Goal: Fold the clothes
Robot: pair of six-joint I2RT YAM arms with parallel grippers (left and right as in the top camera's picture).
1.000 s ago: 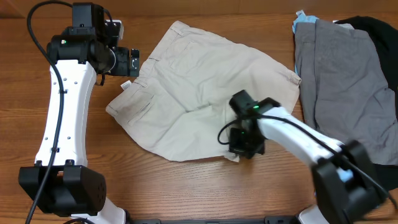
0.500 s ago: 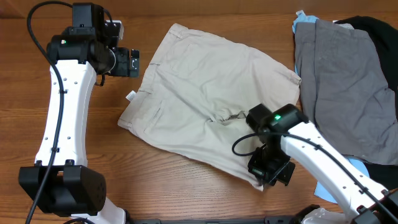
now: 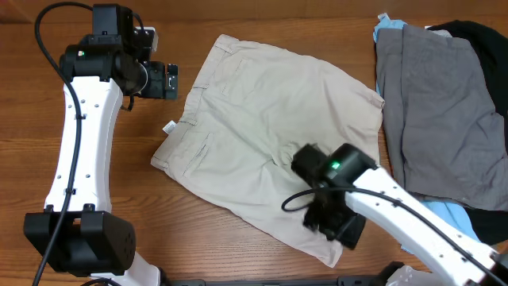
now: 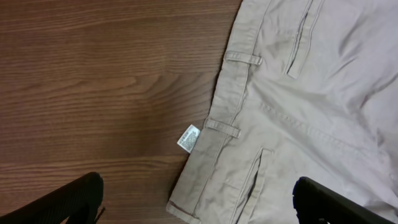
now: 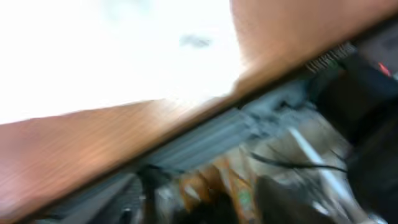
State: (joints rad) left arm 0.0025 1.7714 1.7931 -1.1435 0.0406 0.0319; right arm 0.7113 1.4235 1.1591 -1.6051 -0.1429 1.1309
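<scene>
One pair of khaki shorts (image 3: 270, 135) is spread flat at the middle of the wooden table (image 3: 198, 238), with the waistband (image 4: 214, 134) turned toward 9 o'clock and the leg hems toward 3 and 5 o'clock. One small white label (image 4: 189, 138) sticks out from the waistband onto the bare wood. In the left wrist view, two belt loops (image 4: 242, 58) and two slit pocket openings (image 4: 300, 50) can be counted on the cloth.

A pile of three other garments is seen at 3 o'clock, well apart from the left arm: one grey garment (image 3: 436, 103) on top, one light blue garment (image 3: 448, 213) showing at its edges, and one black garment (image 3: 480, 32) at the far corner.

The left gripper (image 3: 170, 81) is held at 10 o'clock, just beside the waistband end, and its two fingers (image 4: 74, 199) are spread wide with nothing between them. The right gripper (image 3: 337, 226) is placed at 5 o'clock over the lower leg of the shorts. It is blurred, as is its wrist view, and its jaws are apart, not closed on the cloth.
</scene>
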